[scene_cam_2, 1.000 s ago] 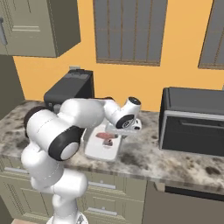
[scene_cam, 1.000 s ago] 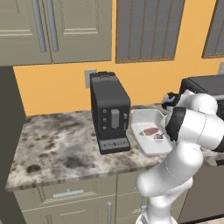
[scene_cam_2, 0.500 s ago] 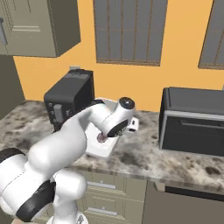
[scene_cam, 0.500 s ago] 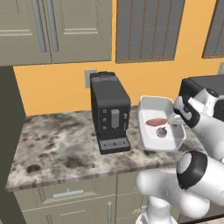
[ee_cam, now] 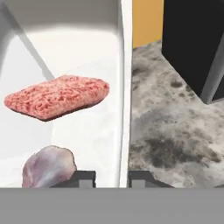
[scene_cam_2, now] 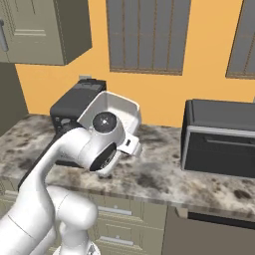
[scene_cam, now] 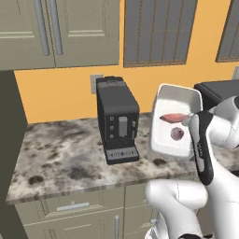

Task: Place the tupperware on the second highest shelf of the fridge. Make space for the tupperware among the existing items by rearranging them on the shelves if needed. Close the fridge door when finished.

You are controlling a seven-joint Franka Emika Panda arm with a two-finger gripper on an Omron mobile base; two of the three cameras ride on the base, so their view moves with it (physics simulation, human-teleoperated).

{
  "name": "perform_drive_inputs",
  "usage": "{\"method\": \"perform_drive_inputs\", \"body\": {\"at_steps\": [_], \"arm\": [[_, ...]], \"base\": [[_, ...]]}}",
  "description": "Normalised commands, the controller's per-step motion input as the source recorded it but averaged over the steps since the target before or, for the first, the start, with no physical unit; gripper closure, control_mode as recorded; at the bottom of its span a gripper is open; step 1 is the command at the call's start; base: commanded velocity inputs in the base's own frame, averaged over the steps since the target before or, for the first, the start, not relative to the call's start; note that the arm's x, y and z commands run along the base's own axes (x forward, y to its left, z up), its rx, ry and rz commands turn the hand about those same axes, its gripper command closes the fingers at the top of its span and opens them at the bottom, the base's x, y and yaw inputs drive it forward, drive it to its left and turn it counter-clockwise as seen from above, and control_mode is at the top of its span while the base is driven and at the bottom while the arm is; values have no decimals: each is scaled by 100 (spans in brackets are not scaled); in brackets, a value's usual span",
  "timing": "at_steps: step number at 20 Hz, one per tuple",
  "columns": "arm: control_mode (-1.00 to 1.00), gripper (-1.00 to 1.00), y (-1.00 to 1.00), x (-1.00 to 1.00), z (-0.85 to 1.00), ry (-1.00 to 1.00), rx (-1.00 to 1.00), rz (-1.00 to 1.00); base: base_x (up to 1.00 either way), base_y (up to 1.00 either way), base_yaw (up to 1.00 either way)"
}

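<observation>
Gripper [ee_cam: 112, 176] clamped on the tupperware [scene_cam: 173, 122] wall, lifted and tilted above the counter [scene_cam: 70, 161]. Close beside: black coffee machine [scene_cam: 117, 120] (left), microwave [scene_cam_2: 219, 137] on the right.

The tupperware [scene_cam: 173, 122] looks like smooth, matt white plastic, holding a coarse, grainy pink meat slab [ee_cam: 57, 96] and a smoother pale piece [ee_cam: 48, 167]. The surface [scene_cam: 70, 158] is mottled grey stone; the coffee machine [scene_cam: 116, 120] is matt black.
</observation>
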Motion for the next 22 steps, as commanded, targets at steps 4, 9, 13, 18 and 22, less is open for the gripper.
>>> {"method": "perform_drive_inputs", "body": {"at_steps": [4, 9, 13, 18, 22], "arm": [[-100, 100, 42, -89, 100, -11, 13, -43], [-100, 100, 59, -75, 84, -1, 15, -34], [-100, 100, 9, -25, 19, -1, 21, -2], [-100, 100, 36, -6, 2, -1, 38, 0], [-100, 100, 33, -44, 32, 10, 29, -18]], "base": [[0, 0, 0], [0, 0, 0], [0, 0, 0], [0, 0, 0], [0, 0, 0]]}}
